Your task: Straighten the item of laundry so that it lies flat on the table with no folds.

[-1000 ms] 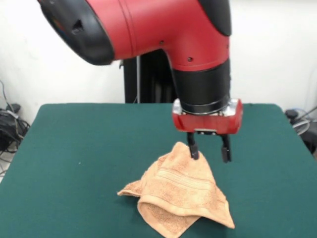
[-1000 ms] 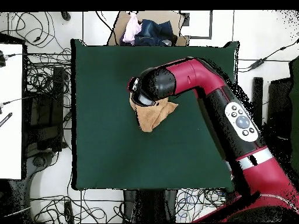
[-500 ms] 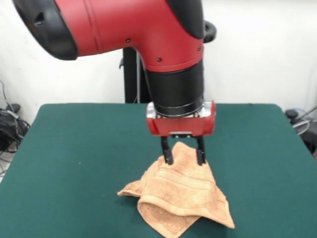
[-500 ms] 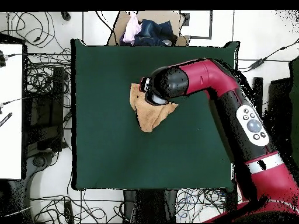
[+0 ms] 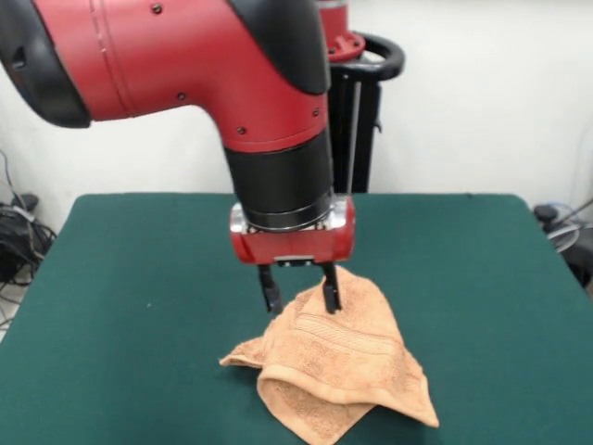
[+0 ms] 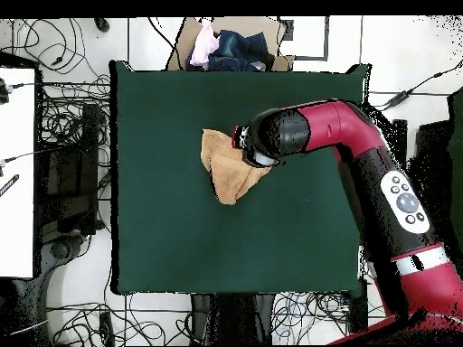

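Orange-tan terry cloth forms the towel [image 5: 338, 362], which in the front view lies crumpled on the green table [image 5: 139, 306], near the middle of its width and toward the near edge. Several layers are folded over one another: a woven band stripe runs diagonally across the upper layer, one corner points to the left, another reaches toward the lower right, and a rounded fold hangs at the front. The red and black arm [image 5: 185, 56] comes down from above and ends in the hand [image 5: 299, 289], which stands upright over the towel's far left part. Its two dark fingers are parted, with a clear gap between them and nothing gripped; the right finger [image 5: 330, 287] appears in front of the raised far edge of the towel, while the left finger shows against bare table just beside the cloth. In the overhead view the towel [image 6: 224, 172] lies near the table [image 6: 163, 244] centre, well away from every edge. The arm [image 6: 362, 172] reaches across from the lower right, and its wrist covers the towel's right side, hiding the hand.
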`<state>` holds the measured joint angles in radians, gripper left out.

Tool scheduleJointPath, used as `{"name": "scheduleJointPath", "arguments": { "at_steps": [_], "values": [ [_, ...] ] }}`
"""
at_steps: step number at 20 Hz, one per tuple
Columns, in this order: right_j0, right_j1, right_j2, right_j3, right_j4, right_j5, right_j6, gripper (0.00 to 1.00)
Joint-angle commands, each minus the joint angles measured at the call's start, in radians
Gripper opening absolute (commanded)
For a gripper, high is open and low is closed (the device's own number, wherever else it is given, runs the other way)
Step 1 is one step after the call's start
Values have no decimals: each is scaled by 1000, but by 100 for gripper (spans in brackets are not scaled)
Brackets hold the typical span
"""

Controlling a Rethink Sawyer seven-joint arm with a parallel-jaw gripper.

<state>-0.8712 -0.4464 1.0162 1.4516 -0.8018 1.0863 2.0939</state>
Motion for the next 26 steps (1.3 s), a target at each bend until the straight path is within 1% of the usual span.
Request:
{"name": "scheduleJointPath", "arguments": {
  "at_steps": [1, 3, 4, 8, 13, 16, 21, 24, 26],
  "values": [
    [-12, 56, -130, 28, -33, -55, -173, 100],
    [-10, 66, -133, 17, -32, -47, -184, 100],
    [-16, 66, -136, 35, -38, -64, -179, 100],
    [-11, 72, -146, 45, -44, -89, -170, 100],
    [1, 86, -159, 64, -40, -132, -119, 100],
    [6, 95, -168, 72, -53, -169, -97, 100],
    [17, 127, -182, 51, -58, -184, -116, 100],
    [20, 126, -189, 59, -62, -198, -110, 100],
    [17, 127, -189, 57, -56, -187, -131, 100]
  ]
}}
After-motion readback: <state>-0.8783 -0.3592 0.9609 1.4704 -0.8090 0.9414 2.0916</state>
